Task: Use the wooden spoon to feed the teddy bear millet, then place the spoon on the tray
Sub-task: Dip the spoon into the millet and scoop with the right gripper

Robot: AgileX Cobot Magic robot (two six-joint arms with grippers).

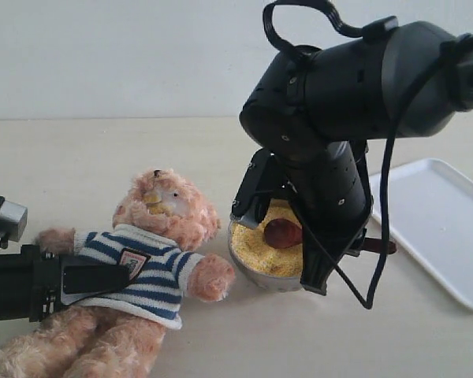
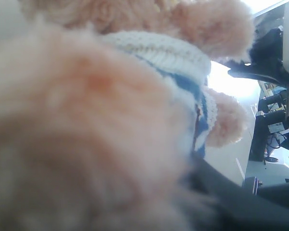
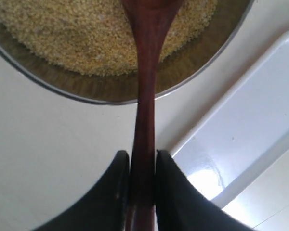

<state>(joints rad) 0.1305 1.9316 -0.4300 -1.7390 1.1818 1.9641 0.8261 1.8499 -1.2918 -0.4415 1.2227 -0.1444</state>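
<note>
The fluffy light-brown plush teddy bear in a navy-and-white striped shirt lies on its back on the pale beige table, head toward the far wall, to the left of the round shiny metal bowl; one of its paws lies just beside the bowl's rim; the fine yellow millet is heaped inside that bowl; the right gripper hangs at the bowl's right side, its two black fingers drawn narrow and pressed against both sides of the slim handle of the small dark reddish-brown wooden spoon; the spoon's round head sits over the millet heap, though whether it touches the grains cannot be told; the flat white rectangular tray with a low raised rim lies on the table to the right of the bowl, close to it but apart; the left gripper reaches in from the left edge and lies against the bear's striped shirt; blurred fur fills the left wrist view, so how its fingers are set cannot be told.
</note>
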